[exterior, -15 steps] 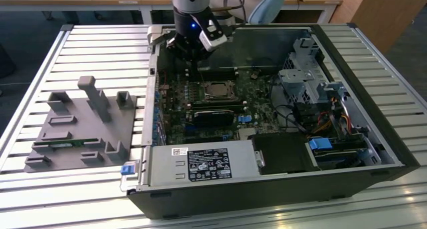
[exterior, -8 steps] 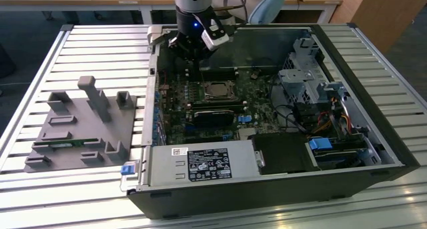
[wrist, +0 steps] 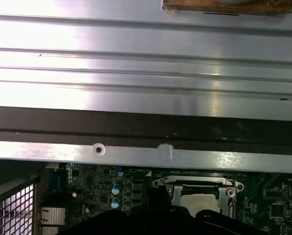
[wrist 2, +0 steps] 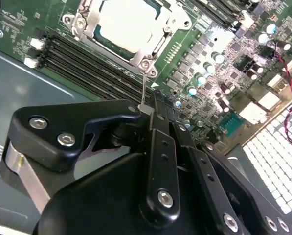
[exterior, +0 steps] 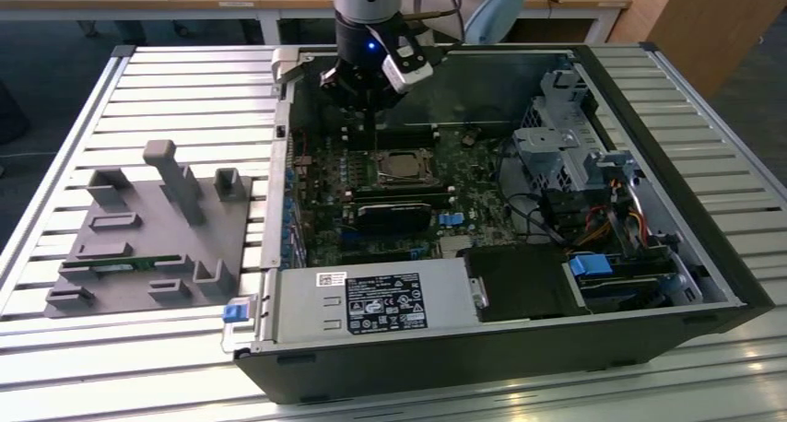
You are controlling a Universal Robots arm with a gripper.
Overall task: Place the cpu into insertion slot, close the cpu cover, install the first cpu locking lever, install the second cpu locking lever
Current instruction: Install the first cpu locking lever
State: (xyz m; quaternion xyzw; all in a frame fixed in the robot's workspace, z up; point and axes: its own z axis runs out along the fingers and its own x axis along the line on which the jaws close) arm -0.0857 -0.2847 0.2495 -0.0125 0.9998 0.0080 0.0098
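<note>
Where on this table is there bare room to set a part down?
Bare slats lie between the grey fixture and the far edge, and along the near edge before it. A narrow strip runs on the exterior view's right of the computer case. Inside the case it is crowded, most around the cpu, where the claw hangs.

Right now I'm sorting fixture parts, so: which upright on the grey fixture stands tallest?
The slim post near the middle of the grey fixture, on the exterior view's left. It rises well above the short, stubby uprights on either side of it.
</note>
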